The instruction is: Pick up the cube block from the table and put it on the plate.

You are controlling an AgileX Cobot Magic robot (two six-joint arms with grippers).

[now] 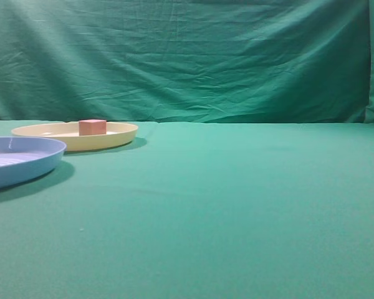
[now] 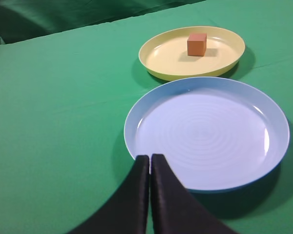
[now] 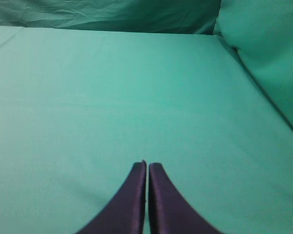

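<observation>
The cube block, reddish-pink with darker sides, sits upright inside the cream plate. A light blue ridged plate lies just beside it on the green desk. Left pincer and right pincer: both closed, holding nothing.

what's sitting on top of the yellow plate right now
The cube block rests alone on the plate, off-centre toward its far side in the left wrist view. The patch of plate beneath the block is covered, so unseen.

cube block sits on the cream plate (blue plate nearer).
</observation>
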